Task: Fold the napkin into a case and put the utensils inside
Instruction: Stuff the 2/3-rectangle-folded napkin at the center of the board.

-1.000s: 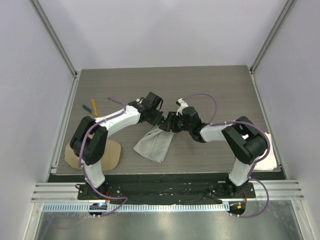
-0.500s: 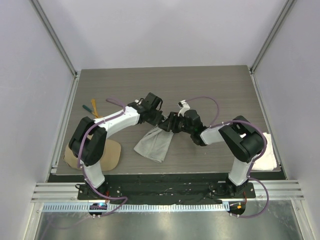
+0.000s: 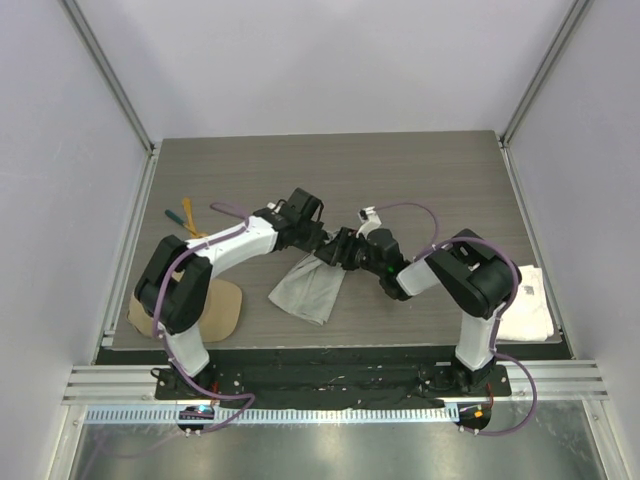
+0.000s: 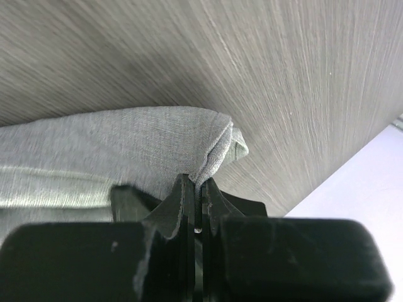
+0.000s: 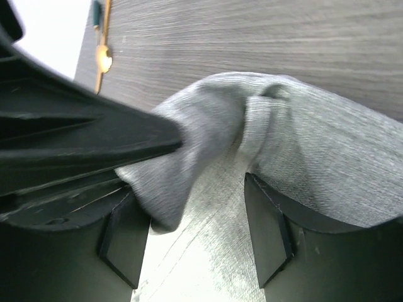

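Light grey napkin (image 3: 311,288) on grey-brown wood-grain table (image 3: 420,170).

In the top view the upper corner of the napkin (image 3: 310,290) is hidden under the left gripper (image 3: 322,250) and right gripper (image 3: 338,256), which meet at frame centre. The left arm (image 3: 180,285) covers part of the flat tan object (image 3: 224,312) at lower left. The right arm (image 3: 475,280) covers part of the white towel (image 3: 533,315) at right. The utensils (image 3: 183,215) at upper left are too small to tell apart. In the right wrist view the top edge cuts off the teal handle (image 5: 96,12).
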`<state>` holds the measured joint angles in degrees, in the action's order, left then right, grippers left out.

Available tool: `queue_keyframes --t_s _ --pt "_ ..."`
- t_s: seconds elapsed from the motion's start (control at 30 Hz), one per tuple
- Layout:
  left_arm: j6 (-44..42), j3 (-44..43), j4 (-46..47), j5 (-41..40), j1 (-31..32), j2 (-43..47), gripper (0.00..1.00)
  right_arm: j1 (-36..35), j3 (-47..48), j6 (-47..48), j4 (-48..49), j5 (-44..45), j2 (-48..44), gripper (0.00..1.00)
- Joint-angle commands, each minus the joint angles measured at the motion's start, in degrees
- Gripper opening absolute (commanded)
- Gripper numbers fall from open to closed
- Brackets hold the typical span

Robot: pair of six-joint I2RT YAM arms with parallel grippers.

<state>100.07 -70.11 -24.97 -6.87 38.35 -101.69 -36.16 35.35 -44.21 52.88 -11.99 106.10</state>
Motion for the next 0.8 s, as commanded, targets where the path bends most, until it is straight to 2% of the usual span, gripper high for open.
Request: queue_keyframes --t_s 0.0,0.3,0.6,0.77 --pt "3.1 2.2 3.1 0.0 0.4 3.6 0.0 -2.1 1.9 -2.6 8.5 8.2 2.5 0.64" --pt "3.5 2.9 3.3 -1.8 0.5 5.1 0.0 -3.1 -1.3 -2.8 15.0 7.8 1.6 0.68" --pt "5.6 4.4 4.7 0.8 0.3 5.4 0.0 -3.1 3.7 -0.6 12.7 7.2 4.5 0.68" --pt "5.6 5.5 5.0 1.0 0.1 5.5 0.0 -2.9 6.0 0.4 7.6 7.7 3.8 0.64"
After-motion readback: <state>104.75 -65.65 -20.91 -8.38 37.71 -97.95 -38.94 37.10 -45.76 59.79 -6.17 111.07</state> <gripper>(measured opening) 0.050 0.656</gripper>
